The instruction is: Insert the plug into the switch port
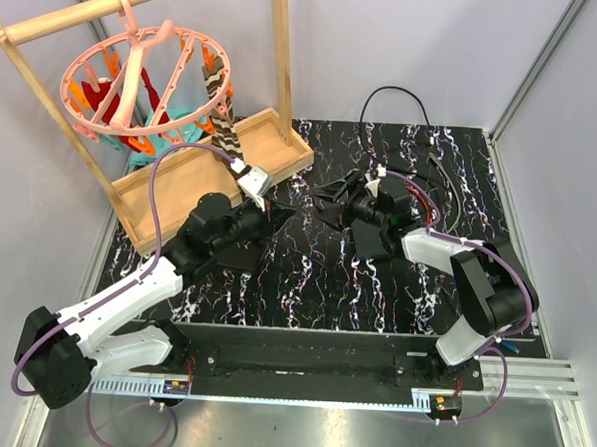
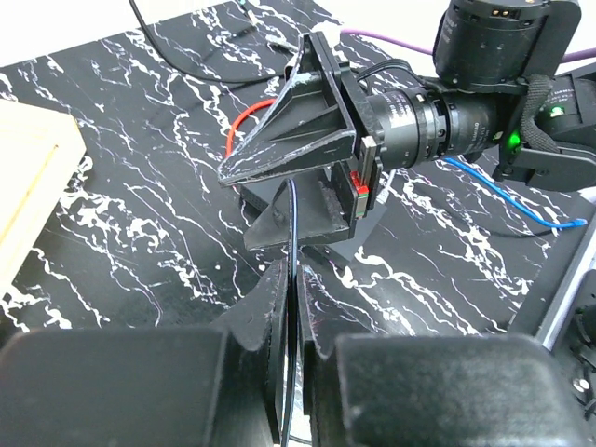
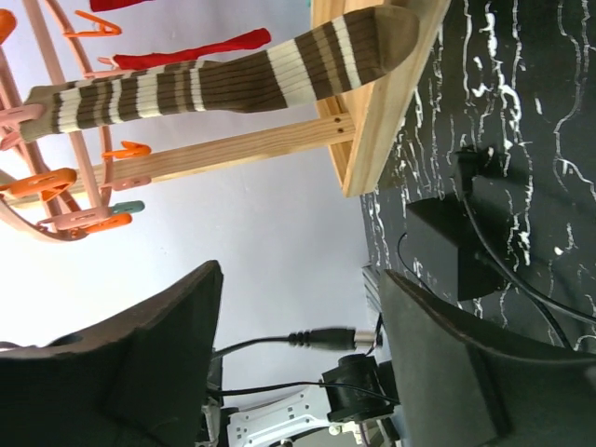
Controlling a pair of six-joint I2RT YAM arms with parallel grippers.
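Note:
My left gripper (image 2: 293, 270) is shut on a thin black cord (image 2: 291, 209) that runs forward from its jaws; it also shows in the top view (image 1: 282, 215). The barrel plug (image 3: 331, 337) on that cord hangs in the air, seen in the gap of my right gripper (image 3: 300, 270). The right gripper (image 1: 330, 200) is open and empty and faces the left one. The flat black switch box (image 1: 376, 240) lies under the right wrist, behind the right fingers (image 2: 298, 121). Its port is hidden. The chunky black adapter block (image 3: 447, 242) lies on the mat near the left arm.
A wooden drying rack with a tray (image 1: 211, 169) stands at the back left, carrying a pink peg hanger (image 1: 146, 75) and a striped sock (image 3: 233, 79). A black cable loop (image 1: 395, 93) lies at the back. Red wire (image 2: 244, 126) and blue wire (image 2: 503, 191) lie near the right arm.

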